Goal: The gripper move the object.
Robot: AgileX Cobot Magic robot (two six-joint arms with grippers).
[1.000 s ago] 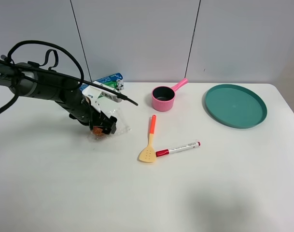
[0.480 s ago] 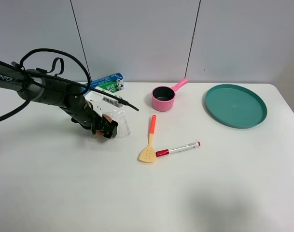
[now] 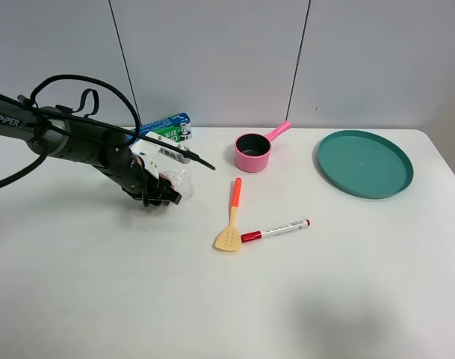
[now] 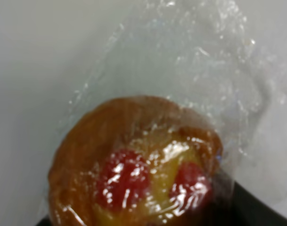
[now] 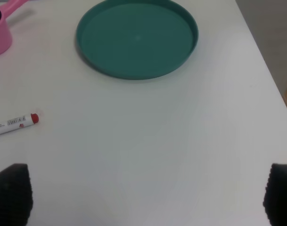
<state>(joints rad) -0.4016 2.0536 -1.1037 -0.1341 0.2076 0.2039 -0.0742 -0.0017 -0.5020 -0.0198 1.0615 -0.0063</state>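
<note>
Orange-brown object, red spots on top, crinkly clear wrap, clamped in left jaws, right jaws spread wide

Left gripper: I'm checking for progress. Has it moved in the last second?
Yes, slightly. In the high view the left gripper has closed its jaws on the wrapped object since half a second ago.

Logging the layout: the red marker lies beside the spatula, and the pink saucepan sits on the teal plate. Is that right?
No: the pink saucepan stands on the table, left of the teal plate and apart from it, as the exterior high view shows. The red marker does lie beside the spatula.
</note>
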